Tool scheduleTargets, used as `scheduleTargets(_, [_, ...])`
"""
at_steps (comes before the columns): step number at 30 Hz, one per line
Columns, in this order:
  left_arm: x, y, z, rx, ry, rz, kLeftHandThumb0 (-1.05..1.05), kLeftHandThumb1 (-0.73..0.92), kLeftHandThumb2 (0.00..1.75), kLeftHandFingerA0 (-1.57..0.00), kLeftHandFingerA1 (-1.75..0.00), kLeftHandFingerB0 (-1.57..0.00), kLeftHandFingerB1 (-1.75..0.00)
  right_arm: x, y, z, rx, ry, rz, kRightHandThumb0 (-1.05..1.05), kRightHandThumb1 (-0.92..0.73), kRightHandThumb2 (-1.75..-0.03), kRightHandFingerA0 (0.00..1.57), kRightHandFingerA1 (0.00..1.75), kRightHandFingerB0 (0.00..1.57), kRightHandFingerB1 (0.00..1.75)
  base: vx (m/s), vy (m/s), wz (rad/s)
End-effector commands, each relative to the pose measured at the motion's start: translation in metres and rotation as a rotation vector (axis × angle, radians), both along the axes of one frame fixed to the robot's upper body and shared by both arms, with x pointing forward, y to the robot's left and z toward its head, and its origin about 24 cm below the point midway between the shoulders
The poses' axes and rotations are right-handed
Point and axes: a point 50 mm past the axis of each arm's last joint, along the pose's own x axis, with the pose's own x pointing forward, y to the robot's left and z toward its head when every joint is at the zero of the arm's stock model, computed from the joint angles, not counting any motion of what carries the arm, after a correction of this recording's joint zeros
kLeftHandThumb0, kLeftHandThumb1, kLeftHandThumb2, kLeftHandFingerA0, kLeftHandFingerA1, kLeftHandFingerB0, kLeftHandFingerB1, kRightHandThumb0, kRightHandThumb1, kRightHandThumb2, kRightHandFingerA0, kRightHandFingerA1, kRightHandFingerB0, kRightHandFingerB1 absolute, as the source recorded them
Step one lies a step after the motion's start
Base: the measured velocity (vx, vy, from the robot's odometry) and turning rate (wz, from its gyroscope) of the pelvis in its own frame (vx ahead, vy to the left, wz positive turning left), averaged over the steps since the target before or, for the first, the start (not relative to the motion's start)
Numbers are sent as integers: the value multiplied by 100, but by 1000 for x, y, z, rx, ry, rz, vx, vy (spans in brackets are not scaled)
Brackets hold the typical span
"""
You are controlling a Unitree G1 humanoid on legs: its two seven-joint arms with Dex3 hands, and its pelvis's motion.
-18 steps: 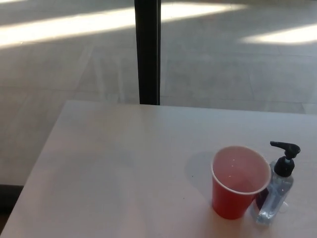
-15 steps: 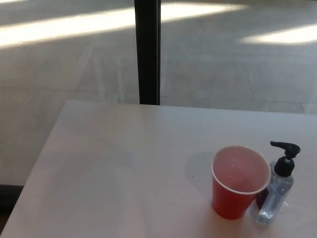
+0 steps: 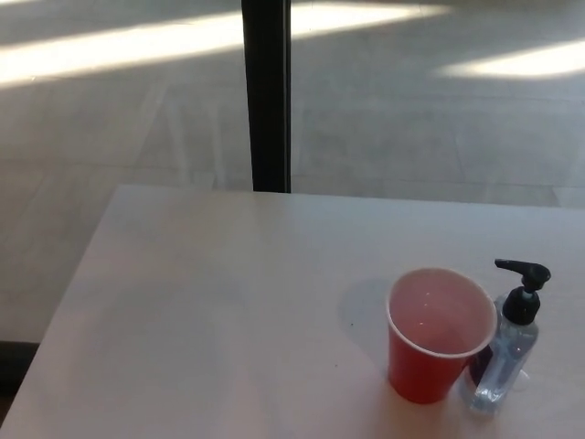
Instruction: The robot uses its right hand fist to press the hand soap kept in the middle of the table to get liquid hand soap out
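Note:
A clear hand soap bottle (image 3: 505, 361) with a black pump head (image 3: 524, 279) stands upright on the white table (image 3: 210, 311), toward its right side. The pump's spout points left, over the rim of a red paper cup (image 3: 436, 334) that stands right beside the bottle on its left. The cup is upright and looks empty inside. Neither of my hands shows in the head view.
A black post (image 3: 267, 91) rises behind the table's far edge. Beyond it lies a grey floor with bright strips of sunlight. The table's left edge runs diagonally toward the lower left corner.
The whole picture has shifted slightly left, so the camera has moved. The bottle and the cup stand as before.

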Motion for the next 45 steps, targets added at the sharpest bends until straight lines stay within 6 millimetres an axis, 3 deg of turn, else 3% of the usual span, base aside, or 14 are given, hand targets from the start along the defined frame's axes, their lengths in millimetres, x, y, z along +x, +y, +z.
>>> scheduleTargets(1, [-2, 4, 2, 15, 14, 20, -27, 39, 93, -82, -99, -62, -85, 34, 18, 55, -112, -197, 117, -90, -46, -125, 155, 146, 140, 125, 0, 0, 0])
scheduleTargets(5, [-2, 4, 2, 16, 16, 18, -27, 39, 94, -79, -96, -60, -83, 50, 46, 86, -217, -261, 259, -71, -55, -130, 154, 153, 121, 129, -11, -4, 2])
scheduleTargets(8, [-3, 4, 1, 10, 15, 26, -27, 40, 94, -81, -98, -58, -82, 59, 81, 111, -301, -306, 360, -51, -52, -131, 120, 175, 96, 154, 0, 0, 0])
scheduleTargets(14, [-3, 4, 1, 9, 19, 34, -29, 40, 93, -80, -98, -58, -83, 59, 130, 132, -300, -401, 640, -9, -78, -98, 99, 175, 71, 144, 0, 0, 0])
scheduleTargets(16, [-4, 3, 1, 15, 28, 16, -31, 42, 93, -81, -98, -61, -84, 57, 147, 134, -305, -392, 759, -19, -79, -87, 100, 175, 80, 136, 0, 0, 0])
scheduleTargets(20, [-5, 4, 1, 12, 21, 24, -29, 42, 92, -81, -99, -63, -87, 51, 186, 129, -320, -340, 990, -16, -44, -123, 97, 175, 84, 141, 0, 0, 0])
scheduleTargets(21, [-5, 5, 2, 10, 18, 22, -29, 42, 93, -80, -98, -62, -85, 49, 195, 126, -329, -321, 1028, -22, -50, -120, 124, 140, 93, 117, 0, 0, 0])
scheduleTargets(23, [-5, 4, 2, 10, 19, 19, -29, 42, 93, -80, -98, -62, -85, 48, 196, 126, -328, -316, 1030, -22, -50, -120, 124, 140, 93, 117, 0, 0, 0])
scheduleTargets(24, [-5, 5, 1, 9, 18, 24, -29, 41, 93, -83, -101, -61, -85, 47, 205, 121, -353, -295, 1077, -14, -48, -128, 99, 175, 80, 146, 0, 0, 0])
scheduleTargets(37, [-5, 4, 2, 11, 20, 16, -32, 41, 94, -79, -99, -64, -88, 47, 242, 85, -280, -178, 1229, -12, -57, -124, 100, 175, 81, 150, 0, 0, 0])
scheduleTargets(38, [-5, 5, 1, 10, 22, 25, -28, 42, 93, -80, -98, -58, -83, 47, 243, 82, -252, -174, 1243, -18, -60, -121, 128, 153, 92, 128, 0, 0, 0])
scheduleTargets(40, [-5, 5, 1, 5, 21, 35, -28, 42, 93, -80, -98, -58, -83, 46, 244, 80, -246, -166, 1257, -18, -60, -121, 128, 153, 92, 128, 0, 0, 0])
scheduleTargets(42, [-5, 4, 1, 17, 31, 14, -32, 41, 93, -83, -100, -60, -84, 44, 247, 77, -234, -136, 1292, -10, -60, -123, 100, 175, 69, 163, 0, 0, 0])
scheduleTargets(45, [-5, 4, 1, 17, 29, 12, -31, 41, 94, -82, -99, -62, -85, 44, 249, 74, -240, -131, 1314, -8, -57, -128, 99, 175, 68, 167, 0, 0, 0])
